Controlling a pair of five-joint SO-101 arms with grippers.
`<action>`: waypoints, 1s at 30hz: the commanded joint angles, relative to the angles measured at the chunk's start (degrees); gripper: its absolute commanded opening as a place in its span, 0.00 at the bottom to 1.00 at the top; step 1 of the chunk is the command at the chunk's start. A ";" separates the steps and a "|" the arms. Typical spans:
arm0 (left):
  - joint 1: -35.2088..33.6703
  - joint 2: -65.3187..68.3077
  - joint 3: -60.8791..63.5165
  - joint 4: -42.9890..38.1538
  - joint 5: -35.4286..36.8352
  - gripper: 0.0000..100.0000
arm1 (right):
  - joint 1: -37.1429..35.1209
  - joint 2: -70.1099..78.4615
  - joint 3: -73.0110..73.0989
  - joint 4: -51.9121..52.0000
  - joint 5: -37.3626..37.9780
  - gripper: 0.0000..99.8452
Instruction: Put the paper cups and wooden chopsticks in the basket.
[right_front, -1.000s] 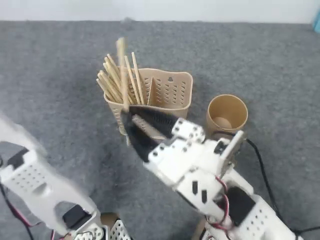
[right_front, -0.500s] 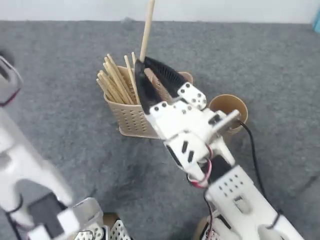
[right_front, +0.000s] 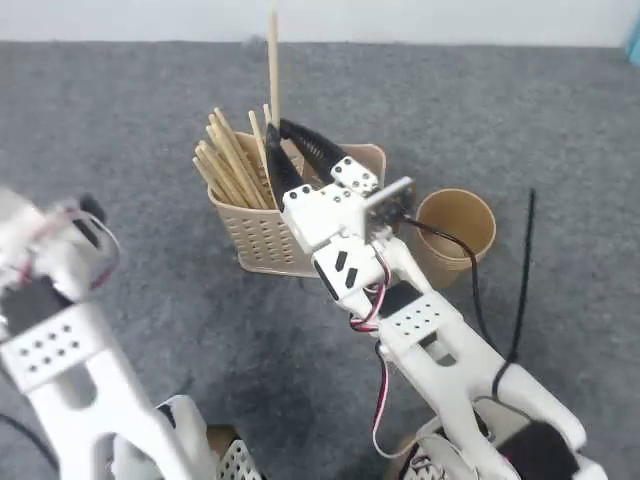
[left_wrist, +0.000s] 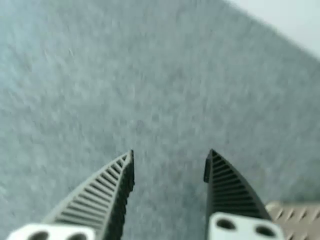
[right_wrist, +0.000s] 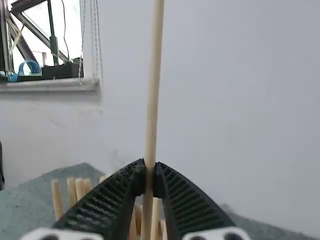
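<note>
Right wrist view: the slim pale wooden chopstick (right_wrist: 152, 75) stands upright, pinched around its middle by my right gripper (right_wrist: 149, 170). I judge the tan perforated plastic basket (right_front: 262, 240) lies directly beneath, along that axis. My left gripper (left_wrist: 170, 160) hangs spread, well apart.

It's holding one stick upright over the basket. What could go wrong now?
The right gripper pinches the chopstick around its middle, so it could tilt or slip. Released, it may catch on the sticks crowding the basket. The arm passes close to the paper cup and might bump it.
</note>
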 joint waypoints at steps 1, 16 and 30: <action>0.62 -8.18 16.40 -8.70 0.35 0.22 | 0.57 0.75 -4.84 3.74 0.62 0.04; 8.26 -28.75 42.77 -17.67 -10.37 0.22 | -2.24 -27.65 -7.12 40.57 0.62 0.17; 15.38 -35.52 46.73 -14.59 -14.77 0.06 | 17.36 -44.44 -34.02 107.03 -7.38 0.17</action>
